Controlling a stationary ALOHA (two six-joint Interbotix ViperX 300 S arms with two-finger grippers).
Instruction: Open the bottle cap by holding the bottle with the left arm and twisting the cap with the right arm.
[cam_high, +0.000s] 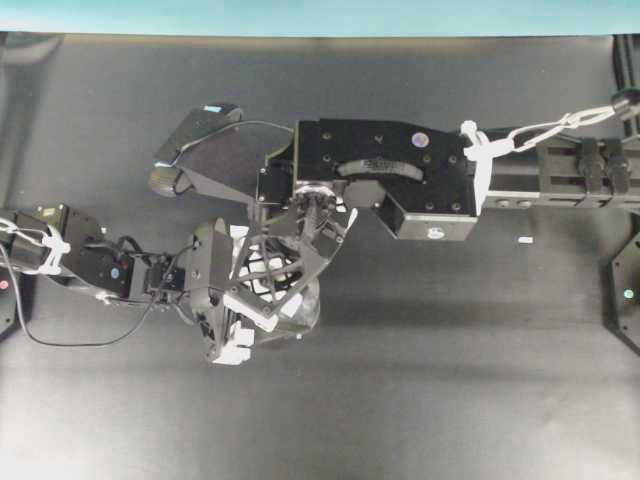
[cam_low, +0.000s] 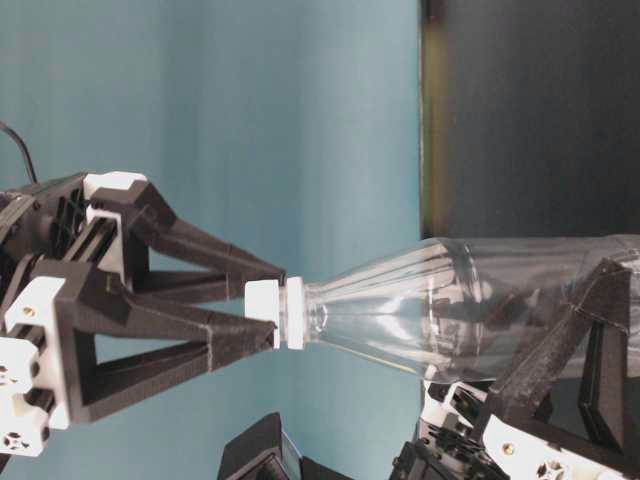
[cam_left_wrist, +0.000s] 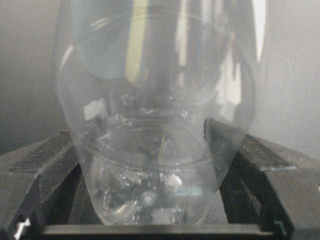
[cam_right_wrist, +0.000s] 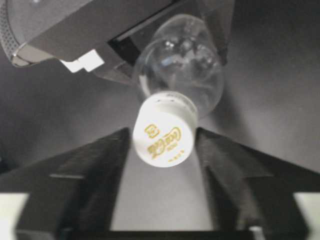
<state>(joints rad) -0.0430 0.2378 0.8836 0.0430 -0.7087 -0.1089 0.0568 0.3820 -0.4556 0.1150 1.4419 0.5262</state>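
Tool of the right arm: narrowed onto the bottle cap, one black finger on each side of it, both apparently in contact. Seen left of centre in the table-level view, with the cap pointing toward the left edge. Gold print legible on the cap top in the right wrist view.

Tool of the left arm: closed on the bottle, with fingers pressed to both sides of the clear lower body. Bottle found left of centre, low, in the overhead view, beneath the crossed tools. Its neck runs from the right side of the table-level view toward the middle.

Right arm entering from the right edge, upper half; left arm from the left edge. Small white fleck on the dark bench, right of centre, well apart from the bottle.
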